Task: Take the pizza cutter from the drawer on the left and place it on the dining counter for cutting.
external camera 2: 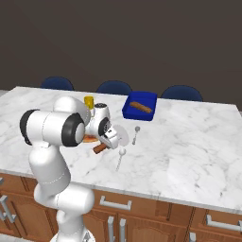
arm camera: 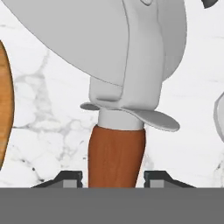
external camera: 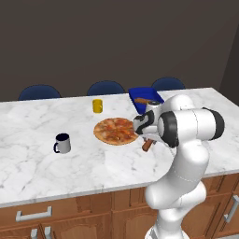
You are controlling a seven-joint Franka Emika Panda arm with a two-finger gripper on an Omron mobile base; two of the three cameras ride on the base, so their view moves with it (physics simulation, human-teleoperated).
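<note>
Marble dining counter (external camera: 42, 163), pizza (external camera: 115, 130) beside pizza cutter (arm camera: 116, 153); claw (arm camera: 113, 178) slightly apart astride its handle

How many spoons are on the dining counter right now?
2. One spoon lies just past the pizza cutter, toward the blue tray; the other spoon lies nearer the counter's front edge. The arm may hide more.

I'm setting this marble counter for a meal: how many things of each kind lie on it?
Round pizza: 1
Pizza cutter with reddish-brown handle: 1
Dark-handled pale mug: 1
Yellow cup: 1
Silver spoons: 2
Blue rectangular tray holding a brown baked piece: 1
Total: 7
</note>
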